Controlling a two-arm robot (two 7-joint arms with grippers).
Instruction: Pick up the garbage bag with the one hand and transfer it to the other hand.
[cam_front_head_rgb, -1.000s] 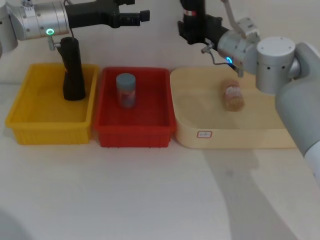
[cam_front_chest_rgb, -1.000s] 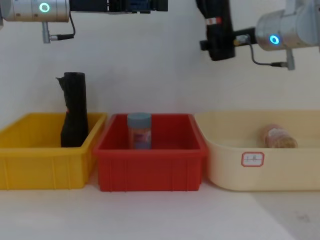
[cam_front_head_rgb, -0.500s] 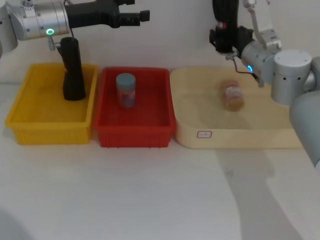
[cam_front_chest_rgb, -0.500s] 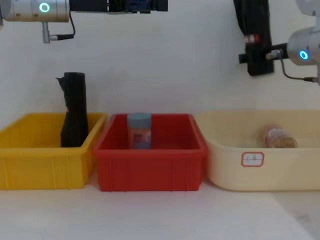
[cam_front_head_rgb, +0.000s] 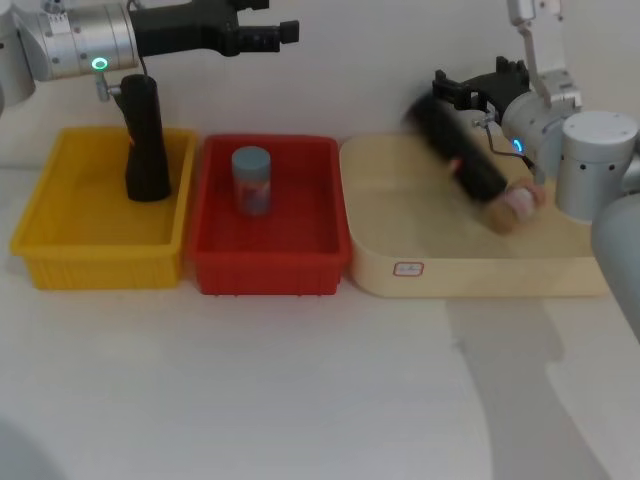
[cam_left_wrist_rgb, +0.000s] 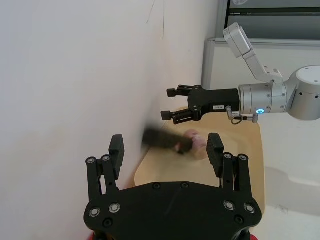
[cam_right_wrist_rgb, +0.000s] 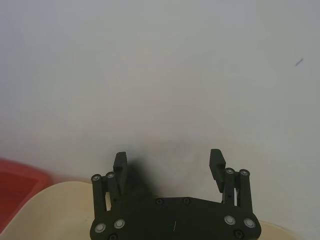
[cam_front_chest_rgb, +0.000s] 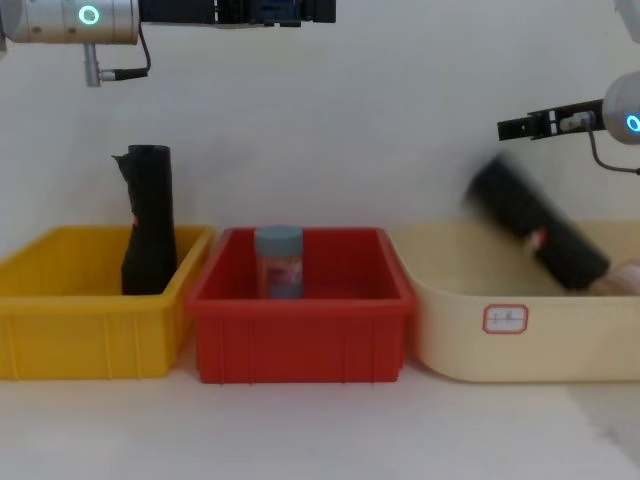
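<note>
Lab bench: white table (cam_front_head_rgb: 300, 390), three sorting bins (cam_front_head_rgb: 268, 262).

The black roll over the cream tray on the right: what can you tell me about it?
The garbage bag is a thick black roll of what looks like plastic, with a small red-and-white label near its lower end. It is tilted steeply, blurred as if falling, lower end down inside the cream tray against a pinkish object lying there. The right gripper is open just above it, not holding it. Whether it already touches the tray floor cannot be told.
</note>
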